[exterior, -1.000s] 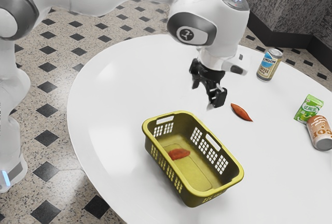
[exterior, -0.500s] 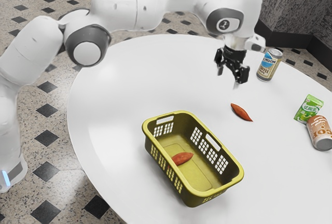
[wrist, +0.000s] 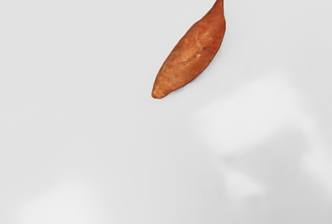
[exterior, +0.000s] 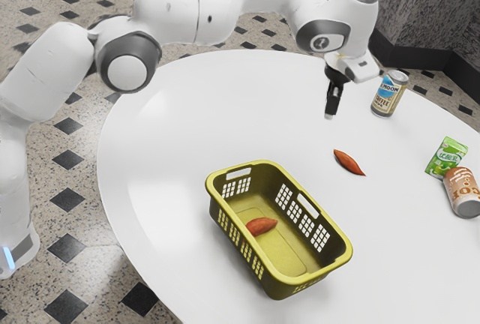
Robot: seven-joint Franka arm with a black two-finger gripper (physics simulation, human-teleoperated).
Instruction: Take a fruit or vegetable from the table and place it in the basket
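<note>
Sweet potato (wrist: 192, 53): russet-orange, tapered, one tip thin; on white table (exterior: 165, 136), outside yellow-green basket (exterior: 341, 258). Another sweet potato (exterior: 261, 226) inside. Coffee can (exterior: 389, 94) upright. Gripper (exterior: 330, 117) raised over table; opening and grip unreadable.

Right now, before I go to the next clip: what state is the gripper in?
Gripper: can't tell open from closed at this angle; nothing visibly held.
</note>
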